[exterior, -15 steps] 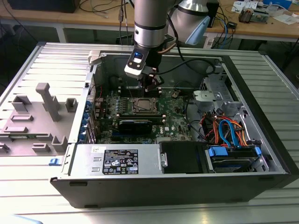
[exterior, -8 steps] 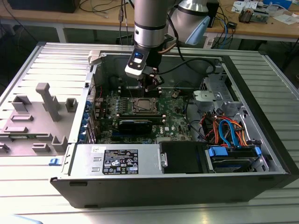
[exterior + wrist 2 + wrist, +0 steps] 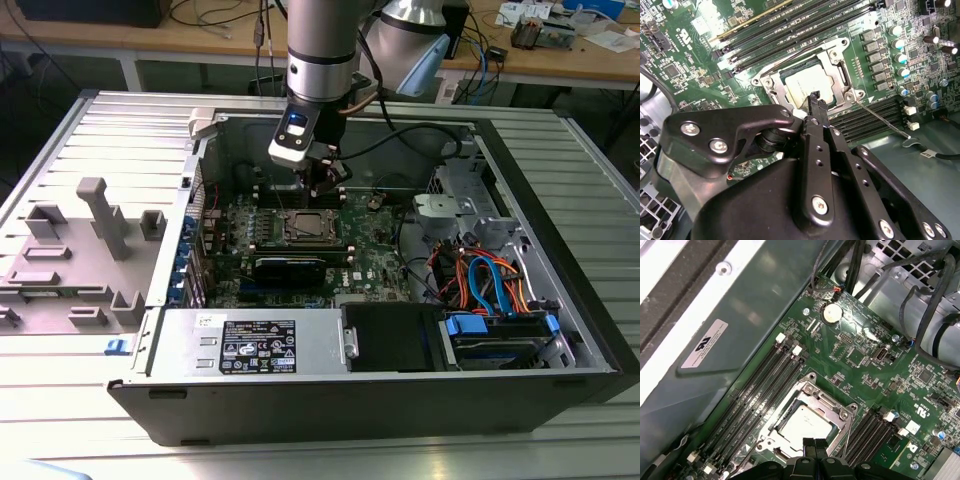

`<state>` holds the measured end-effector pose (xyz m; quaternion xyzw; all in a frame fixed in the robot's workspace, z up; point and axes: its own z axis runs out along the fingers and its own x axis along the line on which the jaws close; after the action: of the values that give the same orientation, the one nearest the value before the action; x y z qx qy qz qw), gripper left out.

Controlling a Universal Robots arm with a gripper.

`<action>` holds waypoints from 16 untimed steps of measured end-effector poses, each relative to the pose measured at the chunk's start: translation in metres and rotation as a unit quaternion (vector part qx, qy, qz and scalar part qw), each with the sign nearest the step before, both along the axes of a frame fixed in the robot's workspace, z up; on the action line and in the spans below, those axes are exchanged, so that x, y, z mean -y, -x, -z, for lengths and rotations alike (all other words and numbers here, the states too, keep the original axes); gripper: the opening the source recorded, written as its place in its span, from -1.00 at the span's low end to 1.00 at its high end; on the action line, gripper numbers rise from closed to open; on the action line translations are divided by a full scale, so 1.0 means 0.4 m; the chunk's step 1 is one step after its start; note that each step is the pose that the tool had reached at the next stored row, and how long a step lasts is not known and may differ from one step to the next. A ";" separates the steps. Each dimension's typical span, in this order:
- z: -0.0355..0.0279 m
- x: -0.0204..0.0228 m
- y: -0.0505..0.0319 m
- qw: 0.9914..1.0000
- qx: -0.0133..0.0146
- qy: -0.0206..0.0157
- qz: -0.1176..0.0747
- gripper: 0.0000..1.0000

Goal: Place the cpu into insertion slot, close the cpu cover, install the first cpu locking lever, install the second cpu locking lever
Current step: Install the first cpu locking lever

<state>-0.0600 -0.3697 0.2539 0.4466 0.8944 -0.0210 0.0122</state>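
Just above the centre of the exterior view, the end effector (image 3: 325, 183) hangs inside the open computer case (image 3: 350, 405). In the first wrist view its two black fingers (image 3: 810, 446) are pressed together with nothing between them. In the second wrist view their tip sits at the edge of the insertion slot (image 3: 765, 82); contact cannot be judged. The cpu (image 3: 812, 85) lies flat in that slot, its dull silver top showing through the window of the cpu cover (image 3: 837, 62), which lies down over it. A thin wire locking lever (image 3: 885, 120) juts from the socket's corner over black memory slots (image 3: 860, 125). Green motherboard (image 3: 685, 70) surrounds the socket. The case rests on a ribbed metal counter (image 3: 60, 130), with a grey fixture (image 3: 100, 215) at the exterior view's left.
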 end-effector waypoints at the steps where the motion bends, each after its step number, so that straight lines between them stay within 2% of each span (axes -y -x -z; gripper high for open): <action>1: 0.000 0.000 0.000 1.000 0.000 0.000 -0.001 -0.79; 16: 0.000 0.000 0.000 1.000 0.000 -0.001 -0.016 -0.79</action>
<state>-0.0600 -0.3697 0.2539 0.4321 0.9015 -0.0199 0.0121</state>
